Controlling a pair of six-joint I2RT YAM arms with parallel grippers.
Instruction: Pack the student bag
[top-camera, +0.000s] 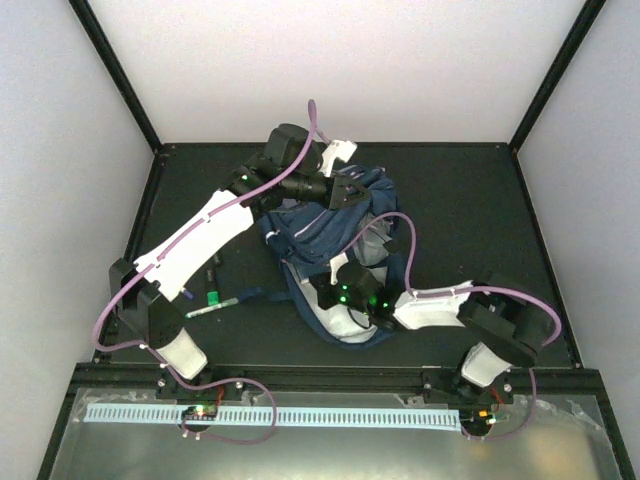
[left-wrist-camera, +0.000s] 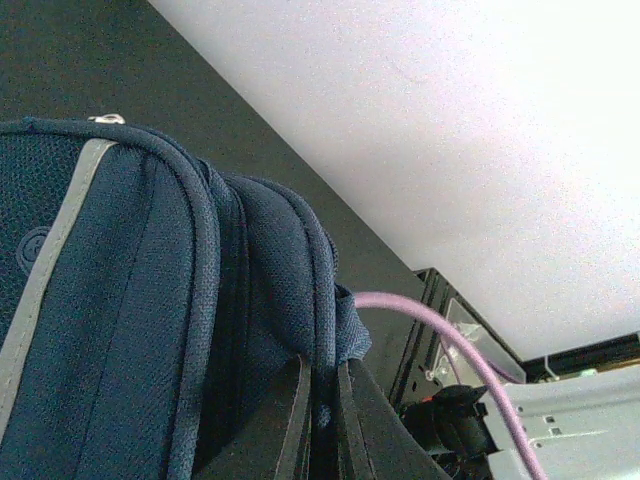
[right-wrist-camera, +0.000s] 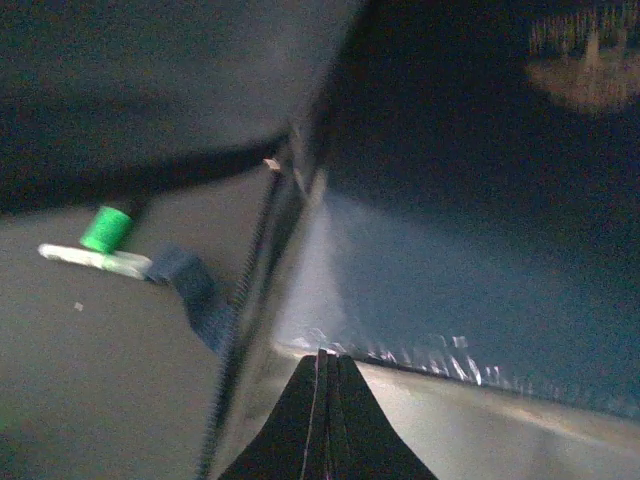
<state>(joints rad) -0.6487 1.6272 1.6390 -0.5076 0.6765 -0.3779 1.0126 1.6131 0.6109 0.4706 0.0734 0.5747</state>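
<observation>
Black matting covers the table (top-camera: 450, 220); mid-table the student bag (top-camera: 315, 232) stands half-raised. The left gripper (left-wrist-camera: 318, 372) is clamped on its top fabric, apparently hoisting it so the mouth gapes. The right gripper (right-wrist-camera: 325, 362), jaws pressed together on nothing visible, noses at the pale lining. A green-capped marker (right-wrist-camera: 107, 228) lies beside the bag.

The student bag (top-camera: 318, 232) is navy with pale grey stripes, the table (top-camera: 460, 200) black, the cables (top-camera: 312, 112) purple.

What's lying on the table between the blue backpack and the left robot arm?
In the top view, a green-capped thing and a white pen-like stick, beside a loose bag strap.
</observation>
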